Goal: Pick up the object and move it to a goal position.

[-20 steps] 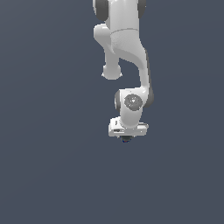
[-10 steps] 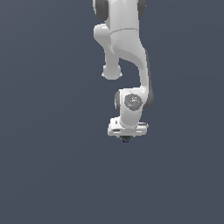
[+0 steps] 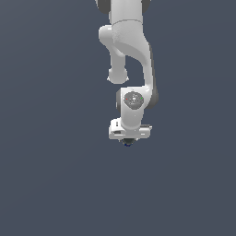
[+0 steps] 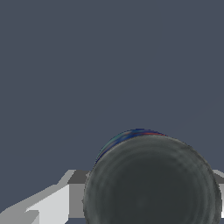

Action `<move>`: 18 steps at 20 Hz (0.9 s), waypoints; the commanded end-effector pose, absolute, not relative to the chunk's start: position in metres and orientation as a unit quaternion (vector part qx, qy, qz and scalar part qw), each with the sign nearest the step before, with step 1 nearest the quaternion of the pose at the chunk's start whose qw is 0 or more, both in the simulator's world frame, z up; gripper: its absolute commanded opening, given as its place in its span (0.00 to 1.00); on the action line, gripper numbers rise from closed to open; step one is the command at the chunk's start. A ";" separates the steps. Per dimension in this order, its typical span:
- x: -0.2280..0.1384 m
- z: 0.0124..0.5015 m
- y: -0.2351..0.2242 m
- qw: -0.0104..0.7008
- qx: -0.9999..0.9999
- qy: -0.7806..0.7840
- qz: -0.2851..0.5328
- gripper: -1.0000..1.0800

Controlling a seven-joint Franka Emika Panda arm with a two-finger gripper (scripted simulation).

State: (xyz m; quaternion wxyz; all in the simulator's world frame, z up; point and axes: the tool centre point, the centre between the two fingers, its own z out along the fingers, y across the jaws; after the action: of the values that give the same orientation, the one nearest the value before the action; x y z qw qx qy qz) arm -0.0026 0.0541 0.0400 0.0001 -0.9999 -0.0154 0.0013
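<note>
In the exterior view the white arm (image 3: 130, 55) reaches down from the top edge and ends in the gripper (image 3: 128, 139), pointing straight down over a plain dark grey surface (image 3: 50, 184). The can (image 3: 128, 142) shows only as a small dark nub just under the gripper's white body, much narrower than it. Nothing else lies around the gripper, and bare surface runs from it to every edge of the picture.

In the wrist view the can (image 4: 151, 181) sits close to the lens, its round dark end filling much of the frame, with a thin blue and red rim. One pale finger (image 4: 48, 205) lies just beside it; the other is mostly hidden. The jaws seem narrowly set about the can, though contact is not clearly visible.
</note>
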 end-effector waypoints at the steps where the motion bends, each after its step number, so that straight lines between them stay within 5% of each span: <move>1: -0.007 0.053 0.042 0.000 -1.000 -0.015 0.000 0.00; 18: -0.061 0.196 -0.095 0.001 -1.000 -0.015 0.000 0.00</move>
State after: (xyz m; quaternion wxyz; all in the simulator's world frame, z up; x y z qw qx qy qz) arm -0.0551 -0.0822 0.1813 0.0010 -0.9999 -0.0146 0.0004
